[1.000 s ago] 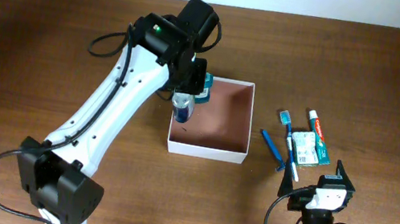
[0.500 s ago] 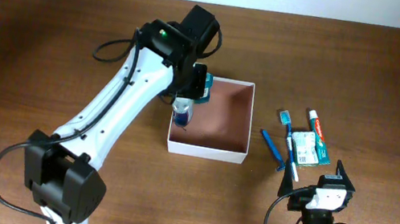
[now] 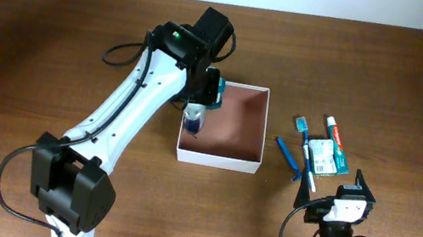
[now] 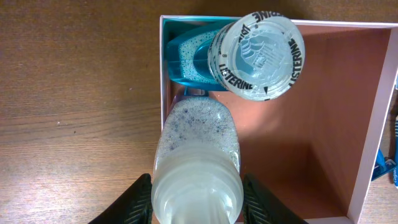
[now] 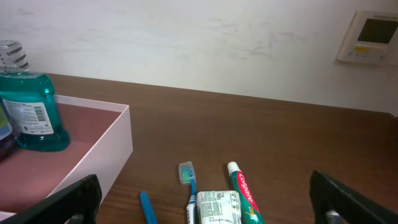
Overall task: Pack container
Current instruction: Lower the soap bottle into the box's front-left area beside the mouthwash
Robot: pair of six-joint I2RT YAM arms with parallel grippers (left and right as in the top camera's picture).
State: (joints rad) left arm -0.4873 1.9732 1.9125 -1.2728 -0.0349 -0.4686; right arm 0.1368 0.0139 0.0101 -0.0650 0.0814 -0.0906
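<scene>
The container (image 3: 221,162) is a square white box with a reddish-brown inside, mid-table; it also shows in the left wrist view (image 4: 311,124) and the right wrist view (image 5: 106,149). A teal Listerine bottle (image 4: 258,56) stands upright in its back left corner and also shows in the right wrist view (image 5: 31,112). My left gripper (image 3: 194,109) (image 4: 196,202) is shut on a translucent blue-speckled bottle (image 4: 198,143), held just inside the box's left wall. My right gripper (image 3: 336,195) (image 5: 205,205) is open and empty, low at the front right.
Right of the box lie a blue stick (image 3: 284,155), a toothbrush (image 3: 307,152), a white packet (image 3: 324,156) and a toothpaste tube (image 3: 335,134). They also show in the right wrist view, the toothpaste (image 5: 244,190) rightmost. A wall rises behind the table.
My left gripper has shifted slightly right and down with the speckled bottle, closer into the box's left side. The right arm has not moved.
</scene>
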